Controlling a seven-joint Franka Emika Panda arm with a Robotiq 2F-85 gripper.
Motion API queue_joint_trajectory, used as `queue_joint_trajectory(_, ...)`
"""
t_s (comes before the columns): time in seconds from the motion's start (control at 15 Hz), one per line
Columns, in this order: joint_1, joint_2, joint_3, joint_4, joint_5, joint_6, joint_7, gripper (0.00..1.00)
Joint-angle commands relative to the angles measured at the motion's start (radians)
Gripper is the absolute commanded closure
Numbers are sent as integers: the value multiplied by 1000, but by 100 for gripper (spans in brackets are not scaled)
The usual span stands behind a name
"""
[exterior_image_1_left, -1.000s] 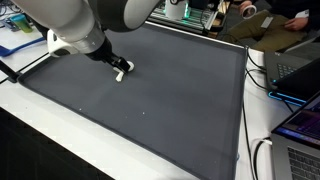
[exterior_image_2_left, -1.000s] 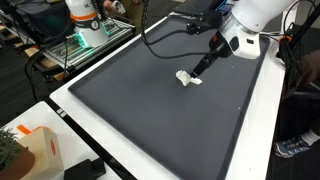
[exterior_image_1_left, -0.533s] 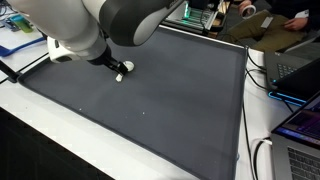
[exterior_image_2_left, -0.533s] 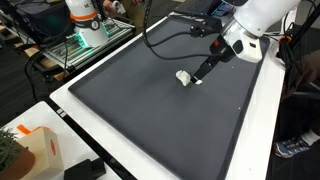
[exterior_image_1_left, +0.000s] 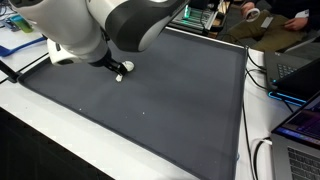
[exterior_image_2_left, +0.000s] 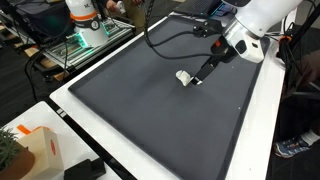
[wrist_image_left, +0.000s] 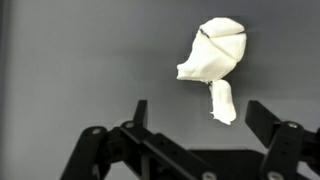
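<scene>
1. Tool (wrist_image_left: 196, 108) — jaws spread as wide as they go, nothing gripped. Its two dark fingers (wrist_image_left: 140, 112) rise from the bottom of the wrist view, well apart from each other.
2. White crumpled lump (wrist_image_left: 215, 58) lies upper right of centre in the wrist view, on the grey mat (wrist_image_left: 70, 60). It has a rounded bulk at the top and a narrow tail pointing down the frame.
3. The tail's end reaches down between the two fingers, nearer the one at the right of the frame. Grey mat shows between the tail and each finger, so no touch is visible. The bulk of the lump sits beyond the fingertips.
4. In an exterior view the tool (exterior_image_2_left: 204, 74) is low over the mat (exterior_image_2_left: 160, 115), upper right of the frame, with its tips just beside the lump (exterior_image_2_left: 184, 77). Contact cannot be told at this size.
5. In an exterior view the arm's grey bulk fills the upper left. The tool (exterior_image_1_left: 117, 67) pokes out beneath it, with the lump (exterior_image_1_left: 121, 73) showing as a small white spot at its tip, on the left part of the mat (exterior_image_1_left: 170, 110).
6. The mat covers most of the white surface (exterior_image_2_left: 262, 120), and the lump is the only sizeable thing lying on the mat.
7. Around the edges — a black cable (exterior_image_2_left: 165, 44) loops across the top of the frame to the arm, a shoe (exterior_image_1_left: 296, 66) sits at the right edge, and a cardboard box (exterior_image_2_left: 42, 150) is in the lower left corner.
</scene>
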Motion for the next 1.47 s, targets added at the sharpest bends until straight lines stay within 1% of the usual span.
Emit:
queue_joint_trajectory(0.0,-10,-38,-27,50,-4,-18,-18,0)
queue_joint_trajectory(0.33,-11,-23,-24,90,1,-34,14,0)
queue_joint_trajectory(0.4,-14,-5,-2,103,-21,-31,23,0)
queue_joint_trajectory(0.73,-18,-6,-2,162,-26,-28,4,0)
queue_joint_trajectory(0.87,-18,-7,-2,174,-35,-38,-15,0)
queue_joint_trajectory(1.0,-14,3,-9,161,-38,-37,-19,0)
queue_joint_trajectory(1.07,-14,12,-15,143,-33,-27,3,0)
queue_joint_trajectory(1.13,7,23,-41,71,-11,-1,43,0)
queue_joint_trajectory(1.2,17,47,-42,15,-19,7,62,0)
queue_joint_trajectory(1.27,40,69,-61,-71,-22,8,46,0)
queue_joint_trajectory(1.4,54,123,-70,-178,-14,-20,22,0)
